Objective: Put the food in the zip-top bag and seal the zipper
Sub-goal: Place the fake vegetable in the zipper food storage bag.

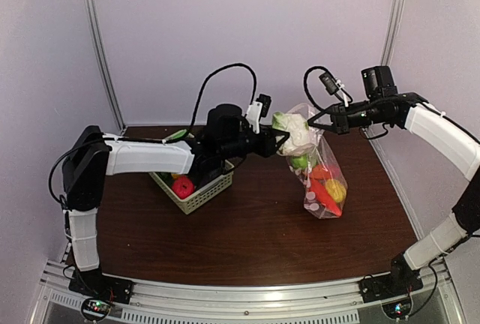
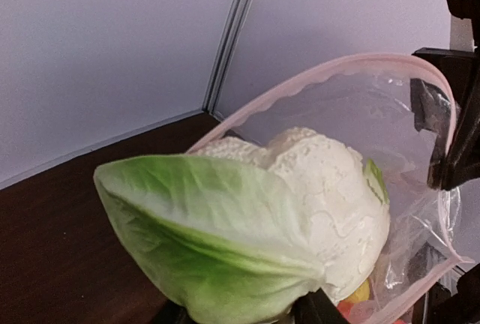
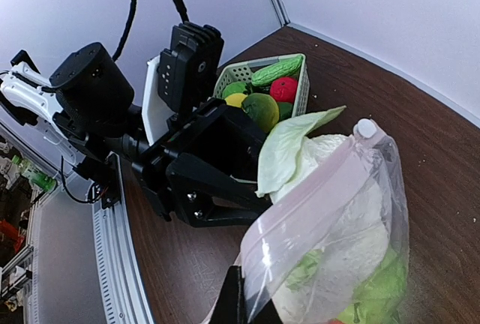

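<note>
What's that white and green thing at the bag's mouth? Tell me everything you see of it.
A glossy plastic toy cauliflower: bumpy white head wrapped by pale green leaves. The left gripper holds it sideways in midair, head partway inside the mouth of the zip-top bag, which the right gripper holds up.

Item: white cauliflower (image 2: 315,196) with one broad green leaf, foreground, gripped from the side by the left hand (image 2: 246,313).
Behind it: clear zip-top bag (image 2: 375,114), mouth open, with the pink zipper (image 2: 300,84) arched over the cauliflower.
The right hand (image 2: 450,151) pinched the bag's right rim.
Dark brown bench (image 2: 67,234) lay beneath.
</note>
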You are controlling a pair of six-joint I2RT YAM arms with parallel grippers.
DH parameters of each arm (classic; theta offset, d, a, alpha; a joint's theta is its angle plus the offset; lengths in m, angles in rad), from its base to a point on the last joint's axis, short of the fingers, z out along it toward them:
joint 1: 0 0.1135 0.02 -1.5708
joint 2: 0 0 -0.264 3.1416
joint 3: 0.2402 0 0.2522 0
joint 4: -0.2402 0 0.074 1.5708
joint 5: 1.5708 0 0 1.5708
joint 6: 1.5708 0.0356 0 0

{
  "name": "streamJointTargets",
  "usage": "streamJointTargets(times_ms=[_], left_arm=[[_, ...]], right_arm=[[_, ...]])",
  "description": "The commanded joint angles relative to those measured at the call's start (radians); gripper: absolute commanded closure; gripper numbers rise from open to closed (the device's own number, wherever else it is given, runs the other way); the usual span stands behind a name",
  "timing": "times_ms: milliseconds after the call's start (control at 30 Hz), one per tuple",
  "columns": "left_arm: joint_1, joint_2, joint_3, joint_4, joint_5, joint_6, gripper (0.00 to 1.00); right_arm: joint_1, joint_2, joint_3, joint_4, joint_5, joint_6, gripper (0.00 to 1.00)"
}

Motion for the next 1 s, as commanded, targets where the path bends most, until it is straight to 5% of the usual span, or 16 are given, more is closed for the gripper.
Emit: streamJointTargets(times_ms=[0, 167, 300, 433, 700, 800, 967], left_arm=[[-0.029, 0.053, 0.174, -0.265, -0.06, 0.183, 0.69], [-0.077, 0.079, 0.338, -0.33, -0.024, 0.26, 0.3], [-0.074, 0.081, 0.448, -0.487, -0.08, 0.25, 0.17], [-0.071, -0.037, 0.352, -0.465, -0.113, 0.25, 0.05], [-0.065, -0.282, 0.035, -0.336, -0.319, -0.018, 0.02], [-0.06, -0.281, 0.013, -0.409, -0.381, -0.232, 0.04], [-0.038, -0.207, -0.02, -0.401, -0.294, -0.468, 0.16]], right_arm=[[0.001, -0.013, -0.005, 0.048, -0.073, 0.008, 1.0], [0.004, 0.017, 0.003, 0.023, -0.103, -0.008, 1.0], [0.004, 0.004, 0.016, -0.021, -0.154, -0.056, 1.0], [0.003, -0.025, -0.014, -0.003, -0.184, -0.061, 1.0], [0.005, -0.02, -0.035, 0.007, -0.156, -0.08, 0.99], [0.012, -0.018, -0.058, 0.029, -0.145, -0.084, 0.99], [0.031, -0.004, -0.069, 0.025, -0.121, -0.118, 0.99]])
